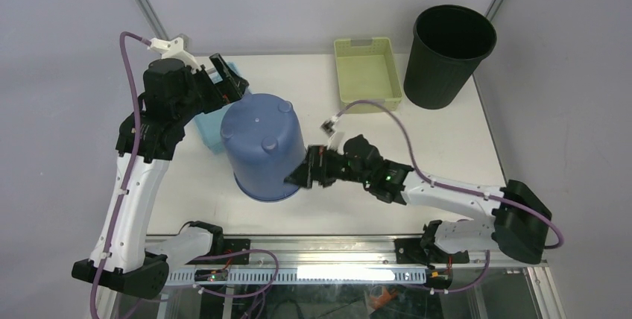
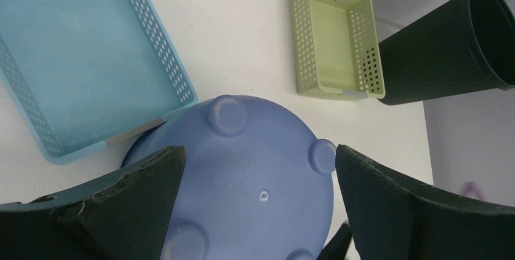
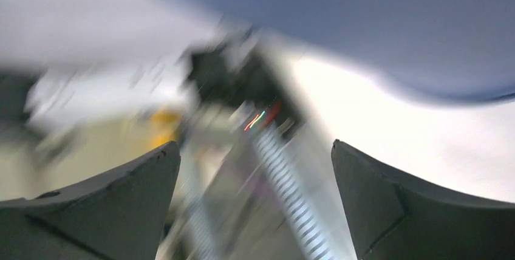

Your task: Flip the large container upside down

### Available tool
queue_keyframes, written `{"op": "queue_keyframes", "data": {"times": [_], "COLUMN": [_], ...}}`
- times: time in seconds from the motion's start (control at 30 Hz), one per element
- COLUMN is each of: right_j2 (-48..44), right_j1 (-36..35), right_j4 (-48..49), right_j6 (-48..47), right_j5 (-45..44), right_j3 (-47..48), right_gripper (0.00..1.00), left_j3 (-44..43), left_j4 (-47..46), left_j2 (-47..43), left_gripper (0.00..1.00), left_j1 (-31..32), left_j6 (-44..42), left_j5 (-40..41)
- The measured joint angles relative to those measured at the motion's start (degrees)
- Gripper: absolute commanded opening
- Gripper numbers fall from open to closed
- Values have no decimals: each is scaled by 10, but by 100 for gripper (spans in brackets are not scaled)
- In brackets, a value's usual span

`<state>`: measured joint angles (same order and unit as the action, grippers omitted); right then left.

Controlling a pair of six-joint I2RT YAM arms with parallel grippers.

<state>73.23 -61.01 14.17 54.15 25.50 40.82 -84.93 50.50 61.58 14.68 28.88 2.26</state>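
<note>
The large blue container (image 1: 262, 147) stands mouth down on the white table (image 1: 447, 147), its flat base with round feet facing up. In the left wrist view the base (image 2: 255, 187) fills the space below the fingers. My left gripper (image 1: 229, 80) is open and empty, just above the container's far left edge; it also shows in the left wrist view (image 2: 260, 163). My right gripper (image 1: 304, 174) is open and empty beside the container's lower right rim. The right wrist view is blurred, with my right gripper (image 3: 255, 150) open and the blue wall (image 3: 395, 29) above.
A light blue perforated basket (image 2: 79, 59) lies behind and to the left of the container, partly hidden in the top view (image 1: 211, 131). A green basket (image 1: 367, 73) and a tall black bin (image 1: 447, 54) stand at the back right.
</note>
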Motion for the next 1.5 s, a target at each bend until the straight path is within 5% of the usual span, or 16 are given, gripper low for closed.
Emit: {"op": "queue_keyframes", "data": {"times": [0.13,0.3,0.7,1.1,1.37,1.5], "right_j2": [-58,-113,-78,-50,-56,-82], "right_j1": [61,170,282,319,322,324], "right_j4": [-81,-167,-300,-353,-365,-379], "right_j6": [-131,-242,-317,-301,-285,-280], "right_j5": [-283,-425,-440,-400,-395,-396], "right_j3": [14,23,110,132,128,118], "right_gripper": [99,99,100,99,99,100], "left_j3": [-12,-26,-29,97,248,286], "left_j4": [2,2,58,125,56,-52], "left_j2": [-6,-5,-15,-181,-187,-153], "left_gripper": [99,99,99,99,99,99], "left_j1": [0,0,0,0,0,0], "left_j6": [-6,-15,-29,26,96,128], "left_j5": [5,5,9,0,-105,-141]}}
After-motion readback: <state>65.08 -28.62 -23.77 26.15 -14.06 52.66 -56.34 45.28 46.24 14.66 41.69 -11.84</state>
